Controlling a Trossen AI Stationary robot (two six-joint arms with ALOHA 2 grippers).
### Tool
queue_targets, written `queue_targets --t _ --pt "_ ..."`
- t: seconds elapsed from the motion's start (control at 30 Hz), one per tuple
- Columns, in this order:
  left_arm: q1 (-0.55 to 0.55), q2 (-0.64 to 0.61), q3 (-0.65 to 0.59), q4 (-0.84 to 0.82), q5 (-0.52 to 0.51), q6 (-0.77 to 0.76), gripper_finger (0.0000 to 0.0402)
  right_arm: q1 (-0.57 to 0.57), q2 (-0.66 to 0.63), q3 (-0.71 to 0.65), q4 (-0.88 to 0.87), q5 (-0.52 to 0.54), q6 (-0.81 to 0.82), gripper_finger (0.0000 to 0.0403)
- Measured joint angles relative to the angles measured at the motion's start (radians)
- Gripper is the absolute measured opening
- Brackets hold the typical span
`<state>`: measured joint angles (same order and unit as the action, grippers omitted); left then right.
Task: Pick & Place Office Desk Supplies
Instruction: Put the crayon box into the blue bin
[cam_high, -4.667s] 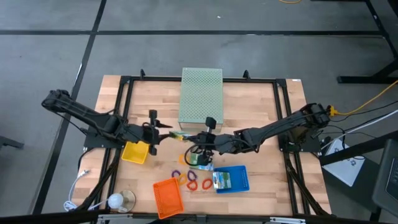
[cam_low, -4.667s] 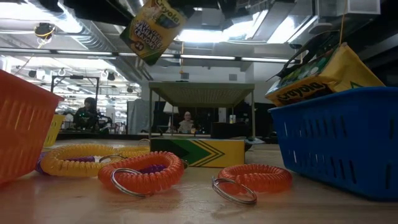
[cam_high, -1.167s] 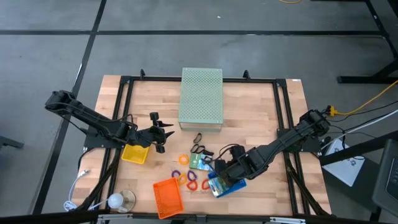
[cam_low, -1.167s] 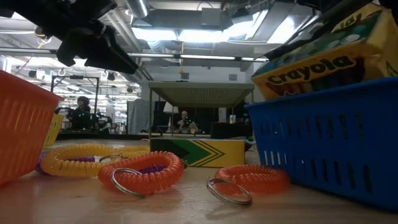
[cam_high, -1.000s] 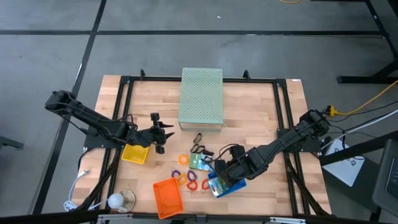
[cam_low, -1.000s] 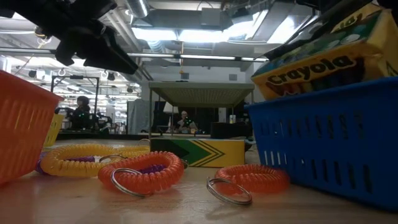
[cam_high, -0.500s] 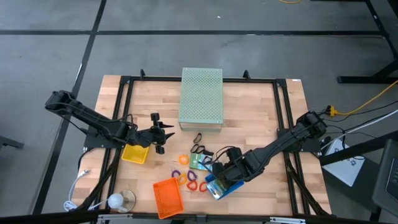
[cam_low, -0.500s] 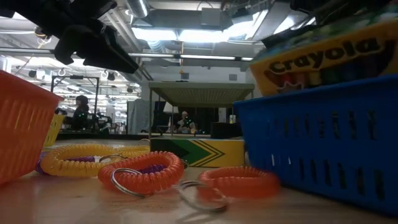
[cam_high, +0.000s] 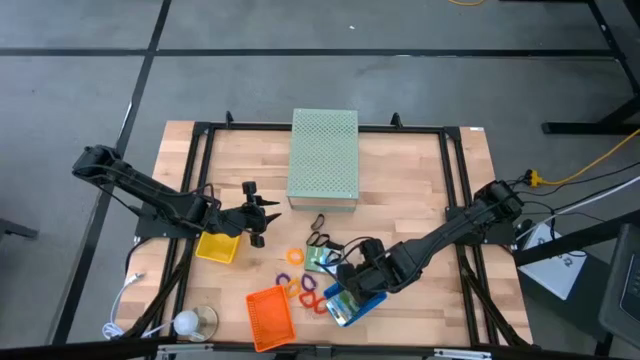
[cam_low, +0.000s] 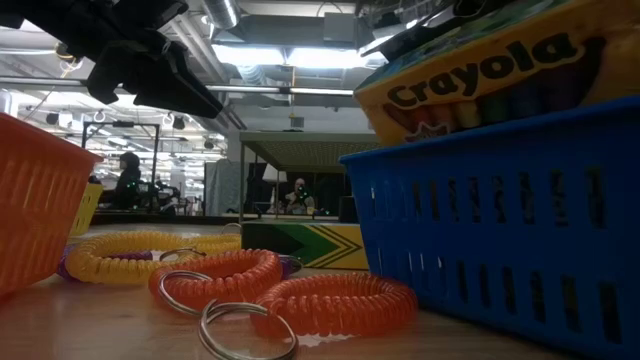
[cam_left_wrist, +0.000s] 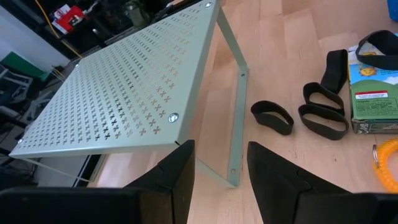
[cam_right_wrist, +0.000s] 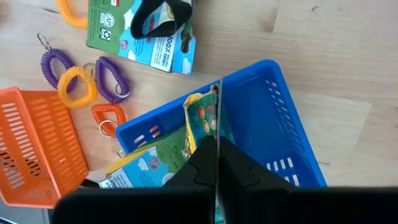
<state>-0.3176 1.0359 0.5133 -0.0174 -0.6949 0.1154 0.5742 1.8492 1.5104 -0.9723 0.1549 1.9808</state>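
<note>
High view shows you the right gripper (cam_high: 347, 290) at lower centre, fingers pressed together above the blue plastic mesh tray (cam_high: 352, 307), beside a printed crayon packet (cam_right_wrist: 163, 160) lying in it; whether they pinch anything you cannot tell. Orange coiled rings (cam_high: 308, 297) lie touching that tray's left side, with the orange mesh tray (cam_high: 270, 317) just beyond. Black loop bands (cam_high: 318, 239) and another packet (cam_high: 322, 260) sit above. Your left gripper (cam_high: 268, 207) hovers empty, fingers parted, at centre left, just beyond the yellow tray (cam_high: 217, 245), near the pale green perforated box (cam_high: 323, 157).
</note>
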Motion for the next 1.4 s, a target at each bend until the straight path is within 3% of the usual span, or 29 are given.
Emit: queue_targets --t 0.27,0.6,1.03,1.4 --pt "0.0 0.0 0.0 0.0 0.0 0.0 0.0143 -0.001 -0.005 -0.07 0.134 -0.003 -0.001 0.0002" --pt "0.0 0.0 0.0 0.0 0.008 0.0 0.0143 -0.001 -0.007 -0.069 0.141 0.008 -0.008 0.0008" --pt "0.0 0.0 0.0 -0.001 0.012 0.001 0.0143 -0.001 -0.019 -0.071 0.256 0.018 -0.079 0.0158" --pt "0.0 0.0 0.0 -0.001 0.012 0.0 0.0143 -0.001 -0.028 -0.071 0.31 0.021 -0.103 0.0177"
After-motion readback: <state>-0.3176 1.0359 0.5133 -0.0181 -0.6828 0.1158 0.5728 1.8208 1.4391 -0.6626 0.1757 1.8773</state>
